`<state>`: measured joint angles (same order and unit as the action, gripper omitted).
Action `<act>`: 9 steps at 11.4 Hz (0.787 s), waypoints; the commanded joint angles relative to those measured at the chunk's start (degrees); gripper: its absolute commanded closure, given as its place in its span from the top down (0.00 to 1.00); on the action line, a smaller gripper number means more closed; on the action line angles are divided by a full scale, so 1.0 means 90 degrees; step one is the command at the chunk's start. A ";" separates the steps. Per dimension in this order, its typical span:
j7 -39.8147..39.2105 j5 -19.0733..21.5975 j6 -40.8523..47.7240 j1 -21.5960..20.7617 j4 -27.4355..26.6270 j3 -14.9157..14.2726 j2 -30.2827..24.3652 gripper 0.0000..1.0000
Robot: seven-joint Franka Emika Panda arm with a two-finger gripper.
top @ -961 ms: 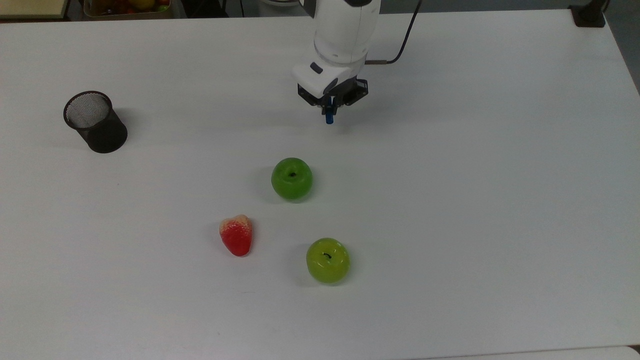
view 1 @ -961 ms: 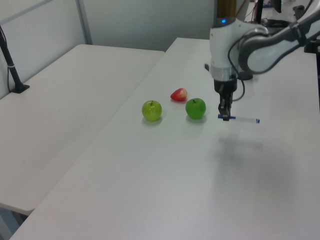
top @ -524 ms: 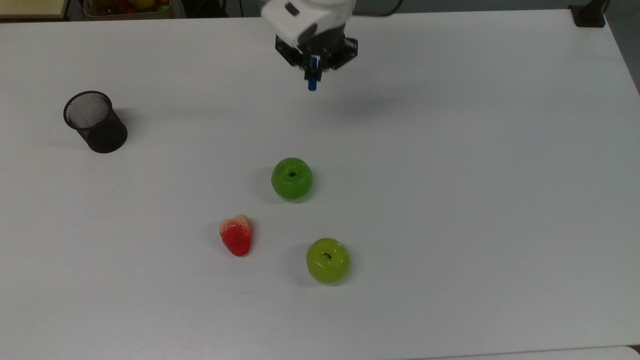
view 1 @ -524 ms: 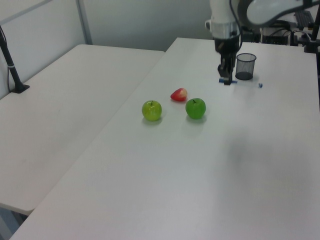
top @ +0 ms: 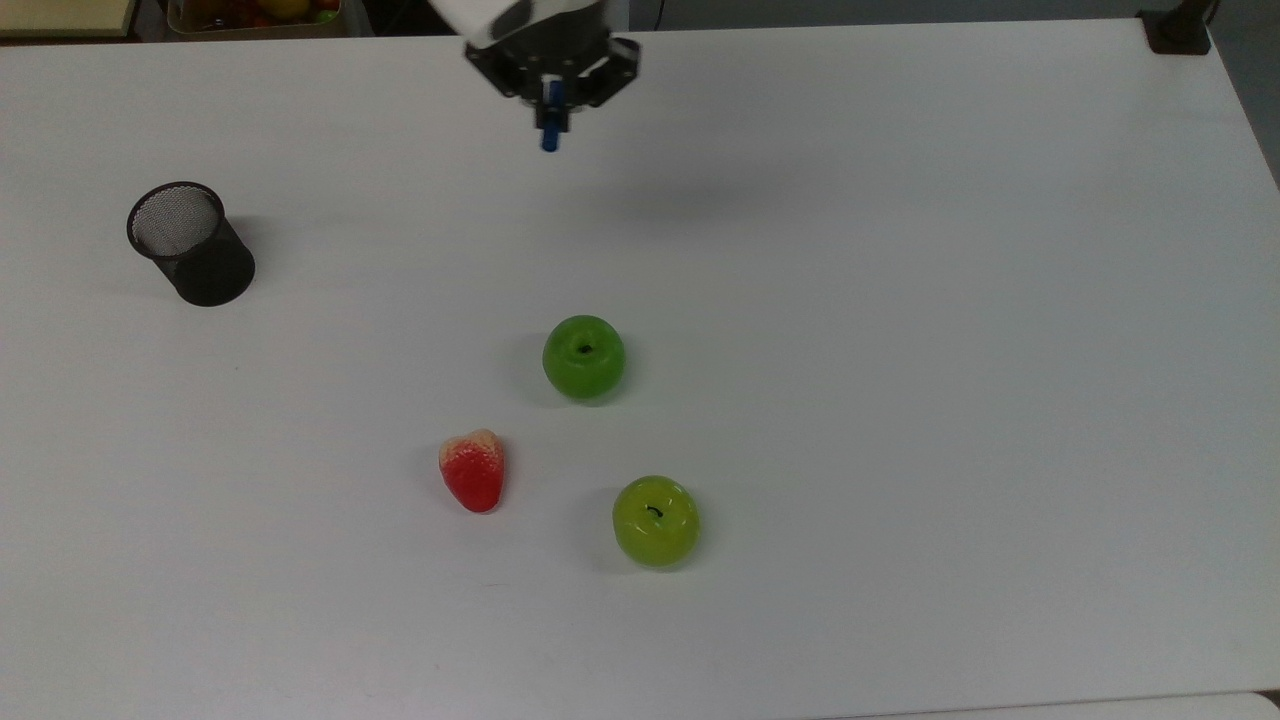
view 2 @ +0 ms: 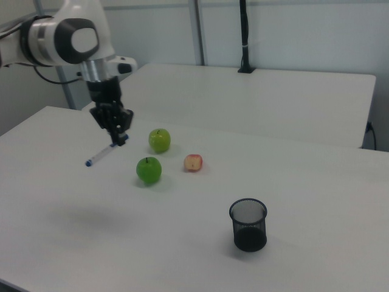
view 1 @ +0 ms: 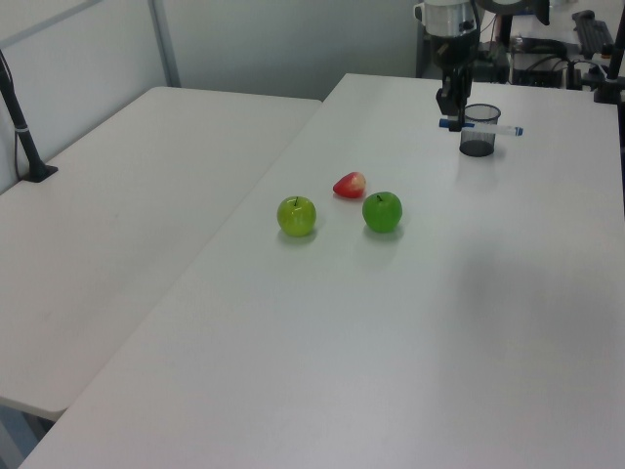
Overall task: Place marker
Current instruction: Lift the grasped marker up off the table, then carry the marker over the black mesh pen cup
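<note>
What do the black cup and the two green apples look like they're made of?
The black cup looks like metal wire mesh with a matte finish: a fine grid shows through its wall. The darker green apple and the yellower green apple look like glossy plastic or wax replicas, going by their bright highlights and uniform colour; real fruit cannot be ruled out.

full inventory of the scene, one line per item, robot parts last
marker: 1, white barrel with blue cap, held level above the table in the gripper
mesh cup: 1, black, upright on the table at the top view's left
apples: 2, darker green mid-table, yellow-green nearer the top view's bottom
strawberry: 1, red with pale top, to the top view's left of the apples
table: 1, white, under everything
second table: 1, white, to the left view's left
gripper: 1, black, shut on the marker, at the top view's upper edge
arm: 1, white, at the right view's upper left
</note>
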<state>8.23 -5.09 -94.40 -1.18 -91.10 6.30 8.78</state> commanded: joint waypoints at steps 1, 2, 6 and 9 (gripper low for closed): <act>-0.1203 0.0126 0.0050 0.0822 0.0073 -0.0250 0.0118 0.07; -0.1613 0.0117 -0.0095 0.1028 0.0063 -0.0386 0.0137 0.07; -0.2534 0.0117 -0.0623 0.1225 0.0063 -0.1168 0.0303 0.08; -0.2535 0.0175 -0.1188 0.1429 0.0054 -0.1237 0.0304 0.08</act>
<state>-13.16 -5.03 -101.40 10.77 -90.98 -4.16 11.33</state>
